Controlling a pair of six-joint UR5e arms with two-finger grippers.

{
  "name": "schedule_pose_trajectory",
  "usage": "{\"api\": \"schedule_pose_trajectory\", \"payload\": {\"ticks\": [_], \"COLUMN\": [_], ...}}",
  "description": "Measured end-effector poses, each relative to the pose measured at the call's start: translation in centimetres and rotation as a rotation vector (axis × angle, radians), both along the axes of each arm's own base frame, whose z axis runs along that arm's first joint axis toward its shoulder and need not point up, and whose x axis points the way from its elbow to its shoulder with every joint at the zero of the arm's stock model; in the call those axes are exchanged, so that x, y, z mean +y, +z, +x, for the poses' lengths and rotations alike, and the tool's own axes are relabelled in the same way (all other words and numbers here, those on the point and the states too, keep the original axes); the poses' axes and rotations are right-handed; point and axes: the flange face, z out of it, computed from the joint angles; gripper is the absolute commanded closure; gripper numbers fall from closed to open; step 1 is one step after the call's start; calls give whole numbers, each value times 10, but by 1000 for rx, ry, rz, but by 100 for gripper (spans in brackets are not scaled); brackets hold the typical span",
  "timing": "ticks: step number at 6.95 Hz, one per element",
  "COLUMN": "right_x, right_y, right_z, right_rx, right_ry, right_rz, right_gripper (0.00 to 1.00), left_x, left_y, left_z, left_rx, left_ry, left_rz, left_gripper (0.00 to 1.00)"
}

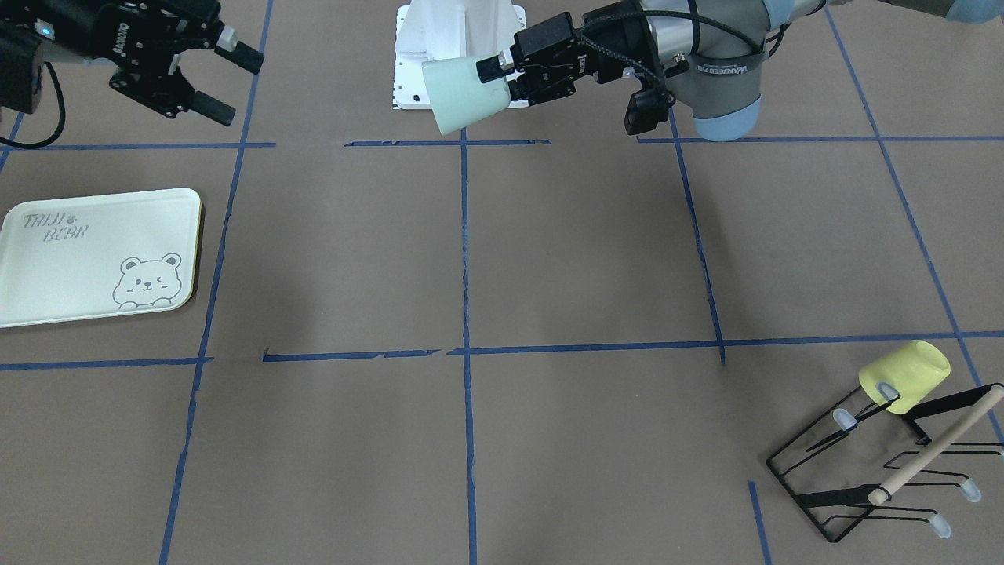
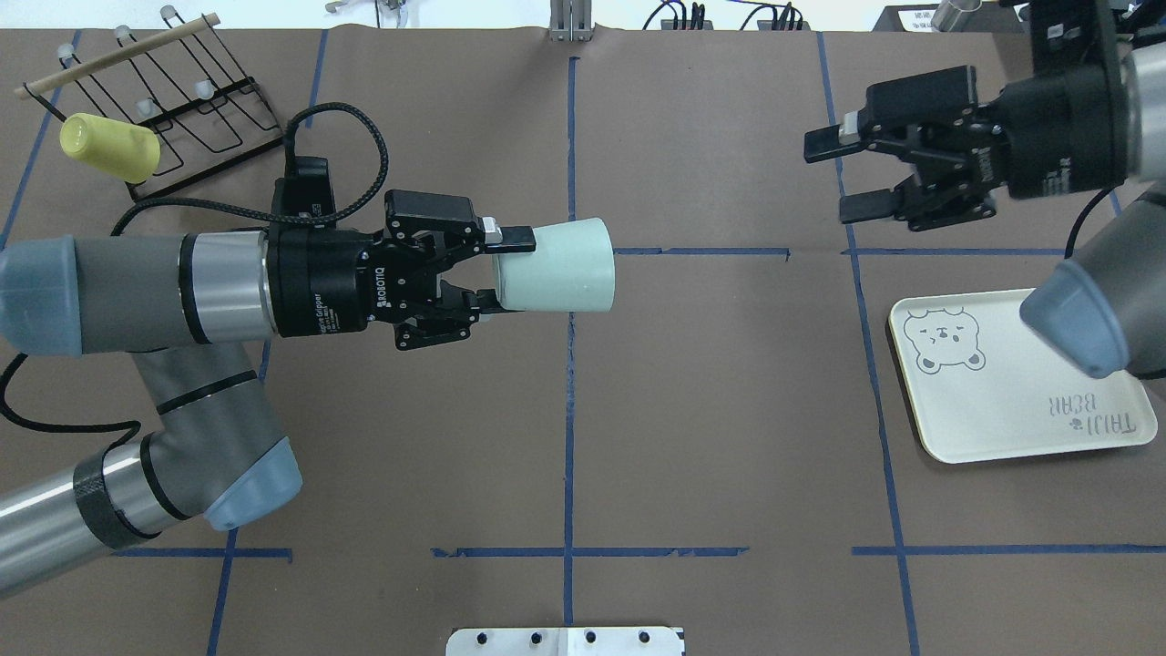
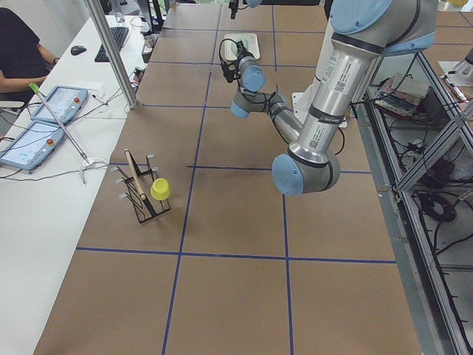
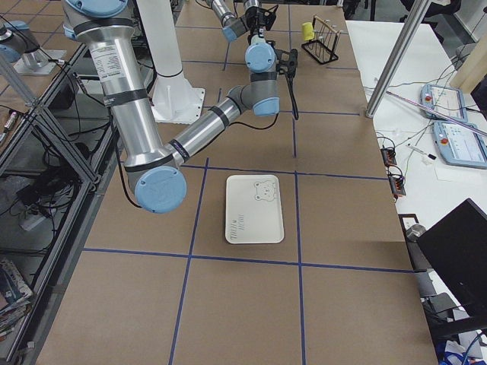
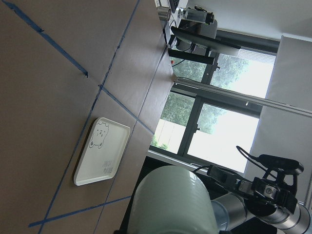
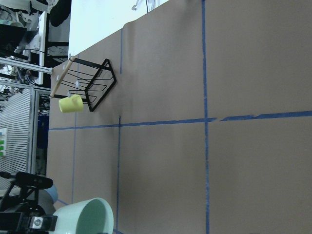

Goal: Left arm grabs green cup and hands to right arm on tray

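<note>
My left gripper (image 2: 503, 272) is shut on the base end of the pale mint-green cup (image 2: 560, 266). It holds the cup on its side above the middle of the table, mouth pointing toward the right arm. The cup also shows in the front view (image 1: 467, 94), with the left gripper (image 1: 502, 80) to the right of it. My right gripper (image 2: 838, 178) is open and empty, well apart from the cup, above the table beyond the tray (image 2: 1002, 401). In the front view the right gripper (image 1: 234, 83) is at the upper left and the bare bear tray (image 1: 78, 267) lies below it.
A yellow cup (image 2: 109, 146) hangs on a black wire rack (image 2: 182, 91) with a wooden bar in the far left corner. The robot's white base plate (image 2: 565, 640) sits at the near edge. Blue tape lines grid the brown table.
</note>
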Motion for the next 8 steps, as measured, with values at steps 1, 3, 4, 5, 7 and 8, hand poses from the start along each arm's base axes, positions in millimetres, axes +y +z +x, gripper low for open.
{"api": "schedule_pose_trajectory", "payload": {"ticks": [1,3,4,5,7,8], "right_x": [21,55,62,67,70,71], "right_y": [-6,-14,-22,-31,-39,-42], "right_z": [-25,-56,-63,-68,-72,-74], "right_rx": [-117,-321,-369,-396,-415,-420], "right_ry": [-19,-55,-72,-86,-99,-102], "right_rz": [-26,-26,-10,6,24,29], "right_gripper": [1,1,2,2,2,2], "left_x": [2,13,20,27,39,44], "left_y": [-1,-5,-7,-8,-12,-15], "left_z": [-2,-6,-5,-4,-1,3], "left_rx": [25,102,136,166,224,240], "left_ry": [15,67,90,109,130,140], "left_rz": [-7,-16,-9,3,4,1], "left_gripper": [91,91,91,91,91,91]}}
